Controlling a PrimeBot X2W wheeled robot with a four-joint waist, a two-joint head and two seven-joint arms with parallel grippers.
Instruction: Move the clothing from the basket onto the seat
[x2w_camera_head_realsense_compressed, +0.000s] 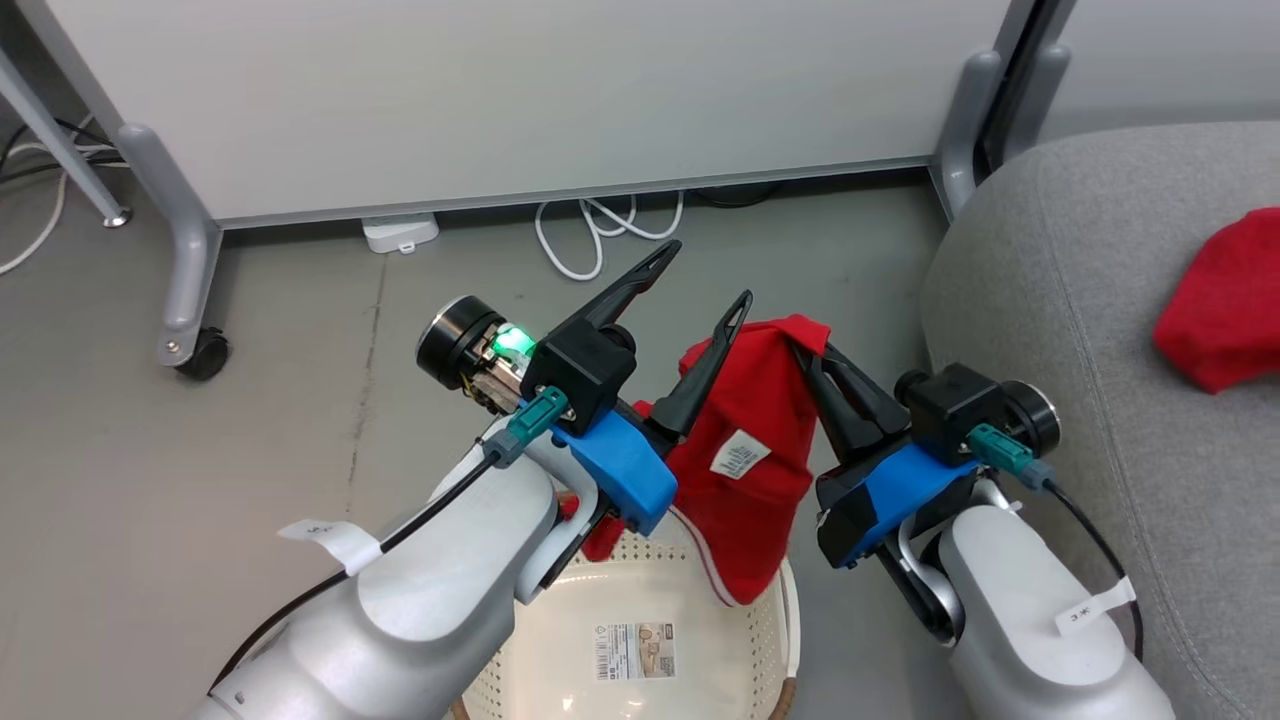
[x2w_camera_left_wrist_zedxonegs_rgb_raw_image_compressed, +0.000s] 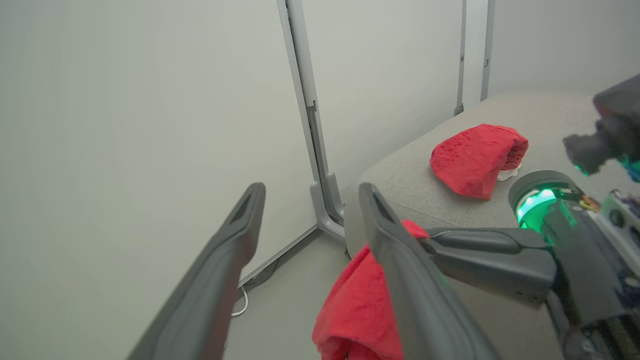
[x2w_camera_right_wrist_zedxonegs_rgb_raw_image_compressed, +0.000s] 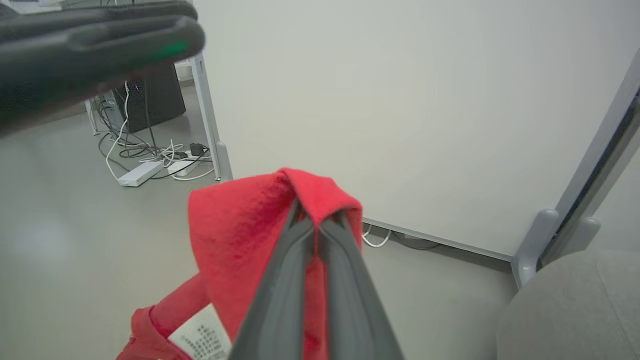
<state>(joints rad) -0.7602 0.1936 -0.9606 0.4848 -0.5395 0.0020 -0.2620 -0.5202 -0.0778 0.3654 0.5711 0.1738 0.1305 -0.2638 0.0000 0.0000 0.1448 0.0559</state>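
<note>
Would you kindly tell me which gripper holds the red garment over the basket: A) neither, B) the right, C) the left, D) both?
B: the right gripper is shut on the top fold of the red garment, while the left gripper stands open beside it.

Grey seat (x2w_camera_head_realsense_compressed: 1050, 300): red garment (x2w_camera_head_realsense_compressed: 1225, 310) (bunched). Floor (x2w_camera_head_realsense_compressed: 300, 420): basket (x2w_camera_head_realsense_compressed: 745, 650).

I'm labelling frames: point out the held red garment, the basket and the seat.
Held red garment (x2w_camera_head_realsense_compressed: 765, 385), head view, upper cloth.
Basket (x2w_camera_head_realsense_compressed: 560, 630), head view, bare inner wall.
Seat (x2w_camera_head_realsense_compressed: 1060, 300), head view, bare grey cushion.
</note>
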